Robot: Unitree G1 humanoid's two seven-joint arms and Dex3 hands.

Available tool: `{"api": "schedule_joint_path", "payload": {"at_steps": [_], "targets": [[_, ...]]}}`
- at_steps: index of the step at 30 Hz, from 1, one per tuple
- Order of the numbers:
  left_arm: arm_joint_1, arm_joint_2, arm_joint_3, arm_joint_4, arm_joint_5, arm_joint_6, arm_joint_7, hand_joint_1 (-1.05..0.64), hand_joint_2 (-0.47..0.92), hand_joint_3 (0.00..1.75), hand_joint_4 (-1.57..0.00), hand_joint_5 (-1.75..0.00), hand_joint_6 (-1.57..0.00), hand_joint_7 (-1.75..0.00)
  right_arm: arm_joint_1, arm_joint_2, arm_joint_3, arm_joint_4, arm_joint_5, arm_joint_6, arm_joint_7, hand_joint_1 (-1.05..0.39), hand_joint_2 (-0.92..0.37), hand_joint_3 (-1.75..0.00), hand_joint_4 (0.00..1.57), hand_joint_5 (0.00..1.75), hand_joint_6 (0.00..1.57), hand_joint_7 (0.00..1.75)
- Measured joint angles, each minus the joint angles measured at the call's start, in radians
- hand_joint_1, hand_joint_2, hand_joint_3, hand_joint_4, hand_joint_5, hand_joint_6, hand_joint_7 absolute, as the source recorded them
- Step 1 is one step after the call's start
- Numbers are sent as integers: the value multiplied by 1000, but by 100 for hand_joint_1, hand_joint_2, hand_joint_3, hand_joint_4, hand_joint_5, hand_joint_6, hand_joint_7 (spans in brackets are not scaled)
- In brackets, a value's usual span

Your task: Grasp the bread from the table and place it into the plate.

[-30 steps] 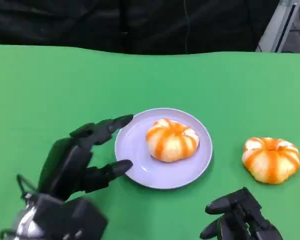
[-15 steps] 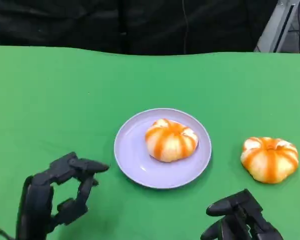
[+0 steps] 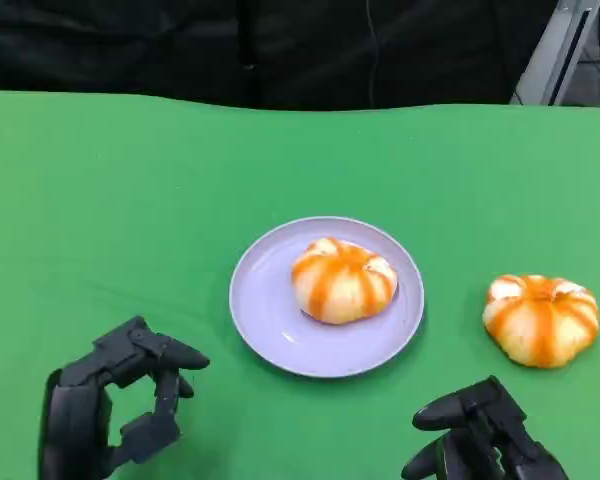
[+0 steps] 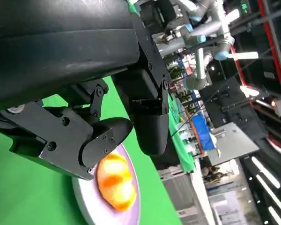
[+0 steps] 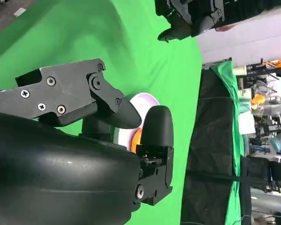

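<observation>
One bread [image 3: 541, 319] lies beyond the empty right hand [image 3: 477, 440].

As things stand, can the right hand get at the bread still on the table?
Probably yes. The right hand is open and empty, just short of the loose bread, with bare green table between them. The plate sits off to the side.

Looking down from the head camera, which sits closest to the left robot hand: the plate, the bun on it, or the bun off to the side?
From the left robot hand:
1. Round lilac plate, centre table.
2. Orange-striped bread bun on the plate.
3. Orange-striped bread bun on the green table, far right.
</observation>
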Motion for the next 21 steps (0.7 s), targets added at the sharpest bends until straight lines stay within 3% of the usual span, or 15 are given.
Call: {"api": "schedule_joint_path", "payload": {"at_steps": [9, 21], "targets": [[1, -17, 19, 47, -74, -8, -85, -5, 52, 114, -80, -150, -80, -125, 2, 1, -2, 44, 3, -45, 5, -25, -92, -100, 17, 175, 6, 175], [-2, -38, 47, 63, -43, -19, -92, -3, 46, 127, -82, -149, -82, -125, -5, 6, -11, 75, 8, -66, 17, -24, -92, -100, 20, 175, 7, 175]]}}
